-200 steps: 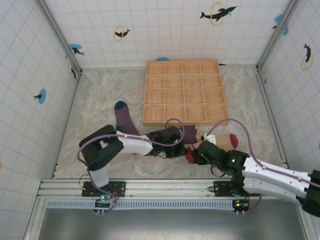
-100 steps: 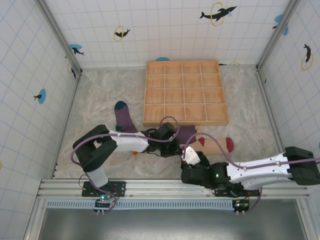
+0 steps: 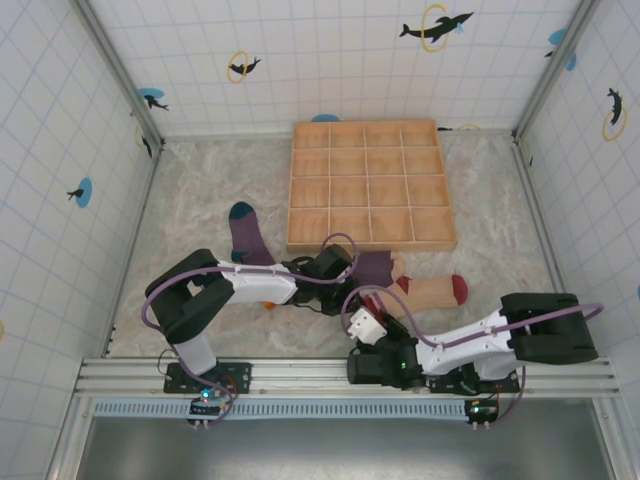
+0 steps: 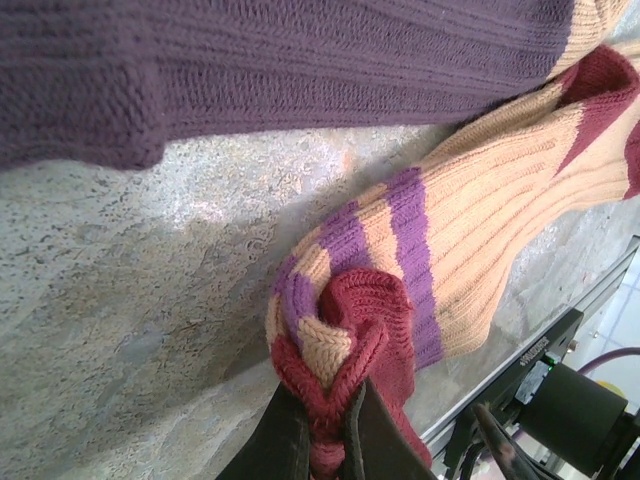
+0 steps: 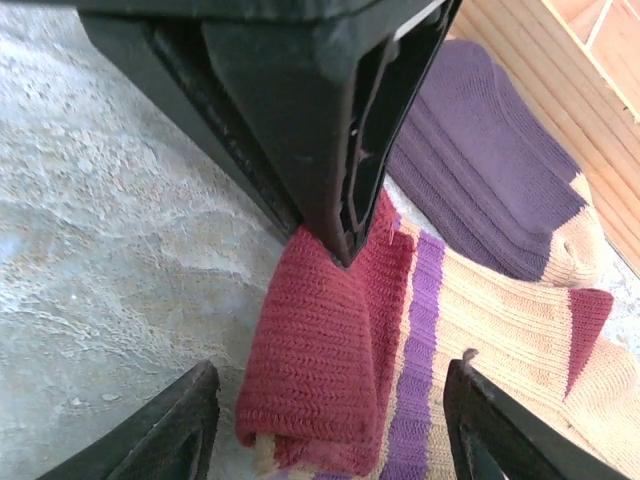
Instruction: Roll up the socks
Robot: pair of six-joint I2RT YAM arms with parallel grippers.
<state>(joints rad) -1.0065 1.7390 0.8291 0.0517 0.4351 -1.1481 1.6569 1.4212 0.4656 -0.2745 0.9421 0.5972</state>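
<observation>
From my screen I see a mottled beige table (image 3: 200,180), boxed in on three sides by white tiled walls (image 3: 330,60) with thin blue grid lines. Dark sea-animal stickers (image 3: 436,24) dot the walls, some ringed in yellow. Metal posts (image 3: 118,70) stand at the far corners. A slotted aluminium rail (image 3: 300,372) runs along the near edge. The light is even.

Wooden tray (image 3: 297,185), sixteen-compartment grid, sits flat at far centre of table. Its near wall shows at top right of right wrist view (image 5: 560,60). Table (image 3: 200,190) beige, marbled, rough-grained. White tiled walls (image 3: 330,60) on three sides, with dolphin stickers (image 3: 436,24). Metal corner posts (image 3: 120,70) where walls meet. Aluminium rail (image 3: 300,375) along near edge.
</observation>
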